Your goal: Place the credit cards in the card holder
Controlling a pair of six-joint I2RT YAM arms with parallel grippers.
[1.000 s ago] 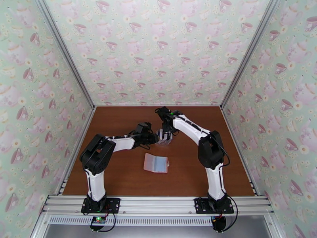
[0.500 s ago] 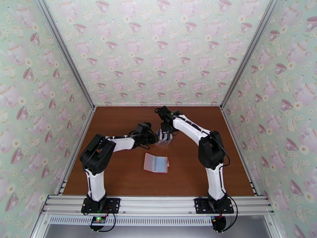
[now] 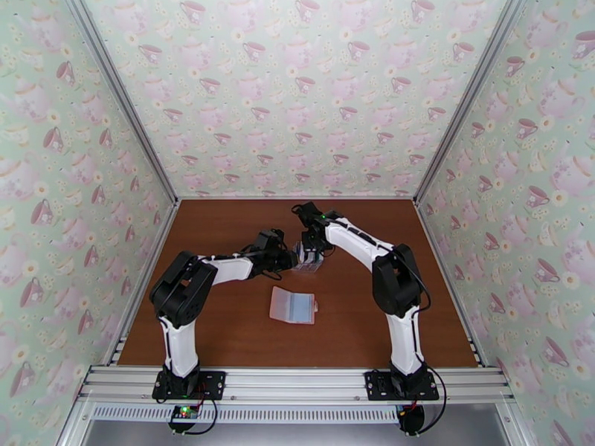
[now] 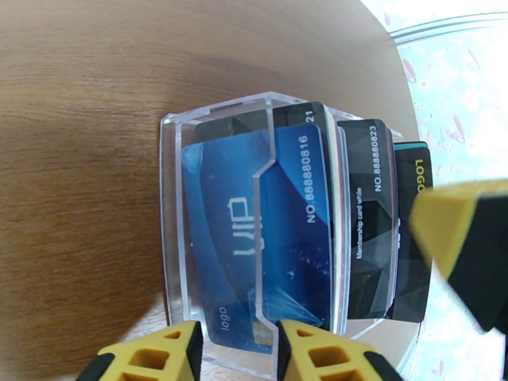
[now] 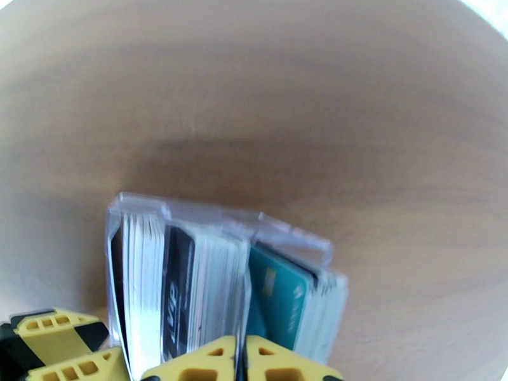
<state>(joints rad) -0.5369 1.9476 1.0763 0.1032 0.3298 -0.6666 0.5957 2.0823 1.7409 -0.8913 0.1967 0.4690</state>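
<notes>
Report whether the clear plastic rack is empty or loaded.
Loaded. The clear rack holds several credit cards standing in its slots: a blue one in front, black ones and a teal one behind.

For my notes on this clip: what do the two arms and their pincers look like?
The left arm and right arm share white shells, black joint housings and black base plates, with thin black cables looping below the bases. A small green light glows near the right arm's wrist. The left pincer and right pincer have yellow fingertips with moulded rectangular recesses.
</notes>
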